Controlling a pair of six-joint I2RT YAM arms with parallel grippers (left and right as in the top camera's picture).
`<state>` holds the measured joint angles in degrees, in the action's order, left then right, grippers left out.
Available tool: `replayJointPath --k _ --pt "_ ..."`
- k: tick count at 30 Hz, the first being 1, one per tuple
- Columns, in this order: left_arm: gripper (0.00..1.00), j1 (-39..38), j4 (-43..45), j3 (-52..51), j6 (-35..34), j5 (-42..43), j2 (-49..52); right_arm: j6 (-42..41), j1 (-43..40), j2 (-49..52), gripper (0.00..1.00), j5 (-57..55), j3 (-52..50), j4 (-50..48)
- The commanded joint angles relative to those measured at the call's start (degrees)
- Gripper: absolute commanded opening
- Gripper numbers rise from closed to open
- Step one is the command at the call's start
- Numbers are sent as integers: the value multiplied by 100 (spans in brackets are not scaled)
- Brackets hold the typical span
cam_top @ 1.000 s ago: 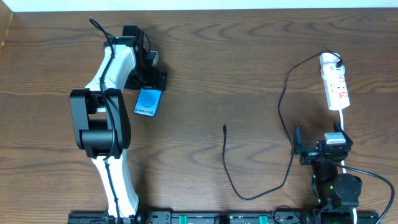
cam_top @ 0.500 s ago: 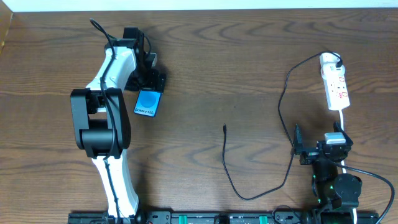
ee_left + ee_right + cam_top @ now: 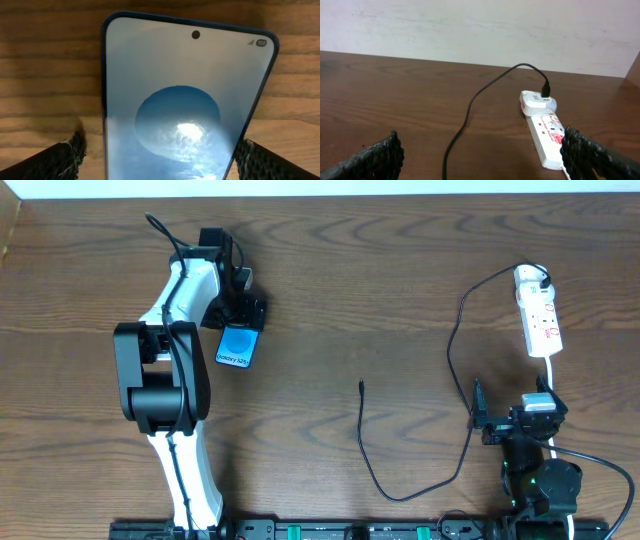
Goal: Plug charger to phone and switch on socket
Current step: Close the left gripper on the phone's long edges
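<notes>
Jaws gape left and right — dark wood-grain table (image 3: 400, 280), pale wall (image 3: 470, 25) beyond.

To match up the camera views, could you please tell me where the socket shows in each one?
Overhead: socket at the right edge, upper part.
Left wrist: not in it.
Right wrist: socket at lower right, running away from the camera.
Shared landmark: the charger arching from the socket's far end, in both those views.
</notes>
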<state>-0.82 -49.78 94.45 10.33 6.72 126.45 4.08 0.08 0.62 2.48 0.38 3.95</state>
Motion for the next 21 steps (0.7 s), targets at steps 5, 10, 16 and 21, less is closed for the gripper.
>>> replayJointPath --k 5,10,16,21 --pt "98 9 -24 -243 15 -120 59 72 39 -35 99 -46 -7 26" --pt "98 9 -83 -243 15 -120 59 72 39 -35 99 -44 -7 24" --pt "98 7 -92 -251 68 -122 59 72 39 -35 99 -44 -7 24" --pt "98 7 -114 -308 129 -118 59 72 39 -35 99 -44 -7 24"
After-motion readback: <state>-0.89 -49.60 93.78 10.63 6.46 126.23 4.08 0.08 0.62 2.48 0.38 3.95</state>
